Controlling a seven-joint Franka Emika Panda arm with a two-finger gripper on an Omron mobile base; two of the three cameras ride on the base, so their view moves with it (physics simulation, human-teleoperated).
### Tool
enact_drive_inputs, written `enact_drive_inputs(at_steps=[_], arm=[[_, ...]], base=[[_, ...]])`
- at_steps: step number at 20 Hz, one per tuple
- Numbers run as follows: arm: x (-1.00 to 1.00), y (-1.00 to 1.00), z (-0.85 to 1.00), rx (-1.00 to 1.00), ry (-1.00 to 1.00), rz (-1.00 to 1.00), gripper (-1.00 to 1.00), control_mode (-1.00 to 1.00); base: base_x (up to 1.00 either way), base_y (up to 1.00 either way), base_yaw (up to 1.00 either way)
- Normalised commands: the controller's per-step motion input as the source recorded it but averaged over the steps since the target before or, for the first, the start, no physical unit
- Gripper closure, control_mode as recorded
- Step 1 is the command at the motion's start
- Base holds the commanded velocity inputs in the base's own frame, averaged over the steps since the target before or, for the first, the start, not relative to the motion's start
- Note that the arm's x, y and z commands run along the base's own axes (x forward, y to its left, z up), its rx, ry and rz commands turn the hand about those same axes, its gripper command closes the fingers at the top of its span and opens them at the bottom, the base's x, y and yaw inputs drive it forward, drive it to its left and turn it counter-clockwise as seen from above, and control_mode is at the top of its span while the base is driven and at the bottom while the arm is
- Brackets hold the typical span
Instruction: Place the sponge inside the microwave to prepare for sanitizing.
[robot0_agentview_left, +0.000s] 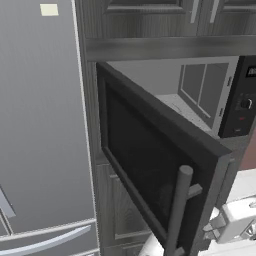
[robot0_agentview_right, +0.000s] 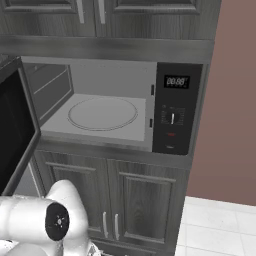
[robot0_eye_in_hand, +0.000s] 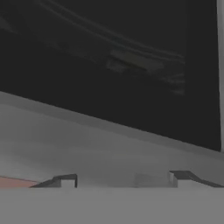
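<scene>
The microwave (robot0_agentview_right: 112, 77) stands open, its light grey inside bare except for the round glass plate (robot0_agentview_right: 102, 113). Its black control panel (robot0_agentview_right: 172, 112) is on the right. The dark glass door (robot0_agentview_left: 145, 155) is swung wide to the left, with its grey bar handle (robot0_agentview_left: 179, 210) toward me. In the hand view my gripper (robot0_eye_in_hand: 124, 179) is open and close to the door glass (robot0_eye_in_hand: 109, 65), with a grey bar (robot0_eye_in_hand: 109, 140) running across just ahead of the fingertips (robot0_eye_in_hand: 65, 180). Nothing sits between them. The sponge is out of view.
A tall grey fridge (robot0_agentview_left: 40, 125) stands left of the microwave column. Dark wood cabinets sit above (robot0_agentview_right: 145, 7) and below (robot0_agentview_right: 145, 200) the oven. A reddish wall (robot0_agentview_right: 230, 100) and a white tiled surface (robot0_agentview_right: 220, 225) lie to the right. The open door juts far into the space in front.
</scene>
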Motion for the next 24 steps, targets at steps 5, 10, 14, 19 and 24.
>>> enact_drive_inputs(at_steps=[5, 10, 14, 19, 24], arm=[[-0.3, 0.93, -0.08, 0.0, -0.08, -0.11, -1.0, -1.0], [-0.31, 0.91, -0.09, 0.0, -0.09, -0.12, -1.0, -1.0], [-0.41, 0.8, -0.09, 0.0, -0.11, -0.12, -1.0, -1.0], [-0.2, 0.17, -0.37, 0.0, -0.03, -0.15, -1.0, -1.0], [-0.01, -0.57, -0.12, 0.01, 0.05, -0.01, -1.0, -1.0]], base=[[0.0, 0.0, 0.0], [0.0, 0.0, 0.0], [0.0, 0.0, 0.0], [0.0, 0.0, 0.0], [0.0, 0.0, 0.0]])
